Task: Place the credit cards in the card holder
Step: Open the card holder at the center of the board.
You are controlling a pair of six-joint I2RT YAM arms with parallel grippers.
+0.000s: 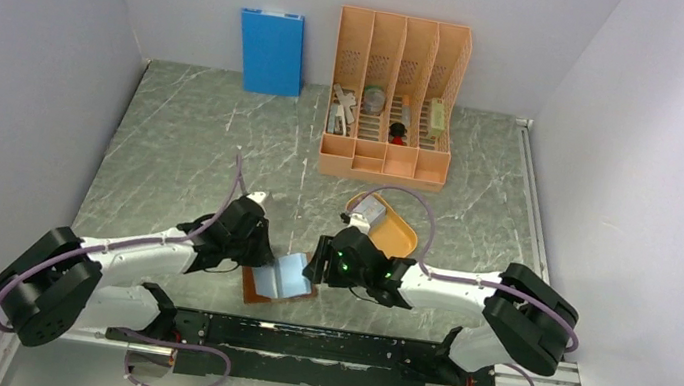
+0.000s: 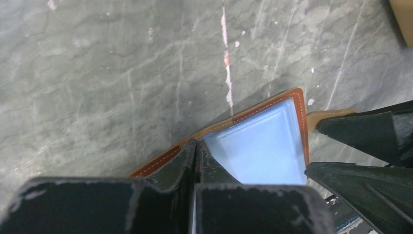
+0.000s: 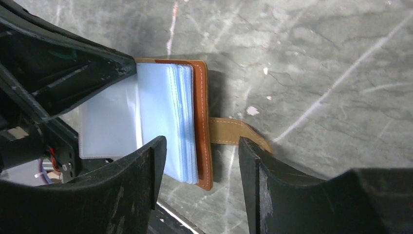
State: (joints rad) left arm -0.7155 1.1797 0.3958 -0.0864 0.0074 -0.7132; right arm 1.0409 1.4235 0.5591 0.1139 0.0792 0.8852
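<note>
A grey marbled table (image 1: 194,142) lay between white walls (image 1: 24,57). The left gripper (image 2: 195,144), pressed together, touched the card holder (image 2: 263,151). The right gripper (image 3: 200,144) stood spread over its strap edge.

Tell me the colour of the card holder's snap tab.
The flat snap tab is light tan; clearest in right wrist view.

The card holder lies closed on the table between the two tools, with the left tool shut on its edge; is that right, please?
Not quite: the card holder is open, not closed; the right wrist view shows its clear sleeves fanned out. It does lie on the table between the left tool, shut on its edge, and the right tool.
</note>
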